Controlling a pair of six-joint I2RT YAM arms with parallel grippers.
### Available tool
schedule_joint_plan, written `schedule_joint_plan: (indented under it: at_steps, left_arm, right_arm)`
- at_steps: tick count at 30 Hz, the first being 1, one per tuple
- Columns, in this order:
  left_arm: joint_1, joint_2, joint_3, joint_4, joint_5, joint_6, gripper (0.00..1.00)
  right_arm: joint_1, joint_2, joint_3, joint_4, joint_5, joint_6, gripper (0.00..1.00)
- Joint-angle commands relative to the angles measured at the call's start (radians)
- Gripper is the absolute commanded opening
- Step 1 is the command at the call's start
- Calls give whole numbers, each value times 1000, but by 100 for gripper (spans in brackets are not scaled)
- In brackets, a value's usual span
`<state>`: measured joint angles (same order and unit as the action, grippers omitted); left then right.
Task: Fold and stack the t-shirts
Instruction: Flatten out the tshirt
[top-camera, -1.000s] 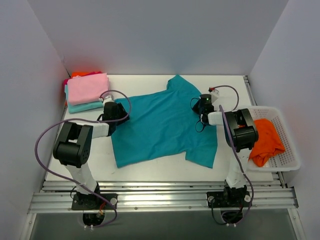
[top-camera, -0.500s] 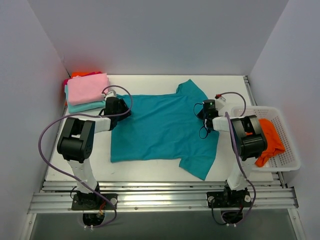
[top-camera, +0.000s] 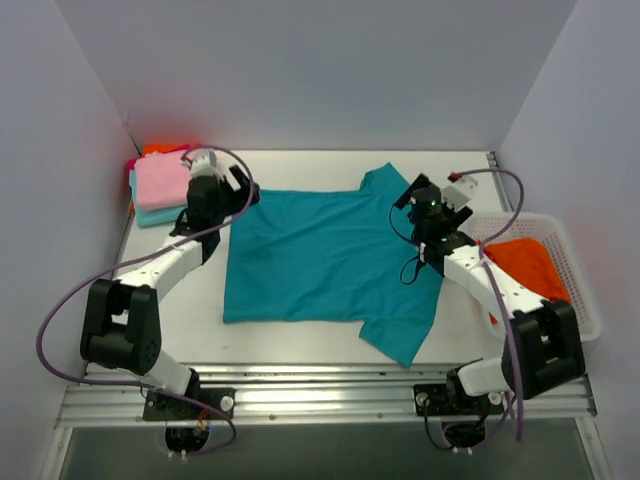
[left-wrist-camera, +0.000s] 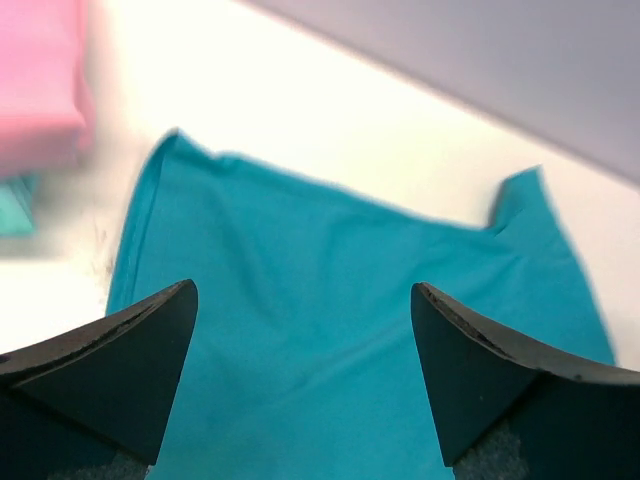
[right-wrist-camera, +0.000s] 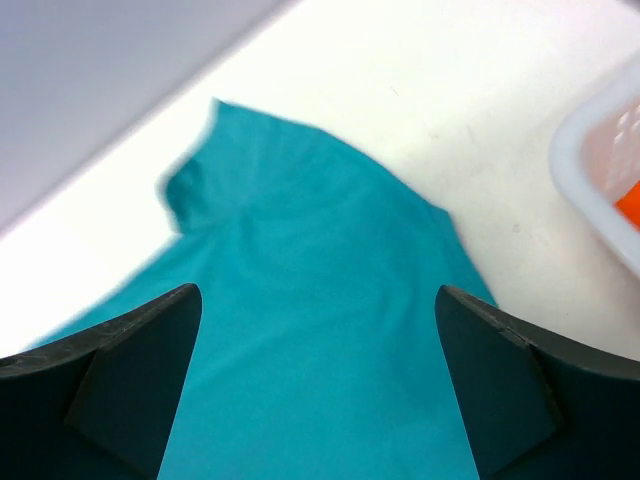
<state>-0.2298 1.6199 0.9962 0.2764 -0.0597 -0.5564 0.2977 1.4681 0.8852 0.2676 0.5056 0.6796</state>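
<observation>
A deep teal t-shirt (top-camera: 315, 262) lies spread flat on the white table, one sleeve toward the back and one toward the front right. My left gripper (top-camera: 232, 192) hovers open above its back left corner, and the left wrist view shows only teal cloth (left-wrist-camera: 330, 300) between the wide jaws of that gripper (left-wrist-camera: 300, 290). My right gripper (top-camera: 412, 208) hangs open over the shirt's right edge near the back sleeve (right-wrist-camera: 250, 160), with nothing held in that gripper (right-wrist-camera: 318, 290). A folded pink shirt (top-camera: 160, 180) tops a pale aqua one (top-camera: 155, 214) at the back left. An orange shirt (top-camera: 525, 265) lies in the basket.
A white mesh basket (top-camera: 585, 305) stands at the right table edge, and its rim (right-wrist-camera: 600, 190) shows in the right wrist view. Orange cloth (top-camera: 160, 149) peeks out behind the folded stack. Grey walls close in the back and both sides.
Both grippers have opened, let go of the teal shirt's edges and risen. Before that they drew the shirt straight, and it now lies flat and squared to the table.
</observation>
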Motion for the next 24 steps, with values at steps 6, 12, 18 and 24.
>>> schedule_joint_plan:
  at_steps: [6, 12, 18, 24]
  left_arm:
    - [-205, -471, -212, -176, -310, -95, 97]
    - [-411, -698, -330, -540, -407, -263, 93]
    - [-608, -882, -415, -720, -532, -324, 89]
    - [-667, -848, -407, -533, -560, -142, 89]
  right_arm:
    - [158, -451, -38, -348, 53, 54, 97]
    - [516, -711, -129, -880, 155, 341, 100]
    - [1096, -653, -120, -827, 255, 665, 100]
    - [1153, -71, 253, -1266, 747, 927, 100]
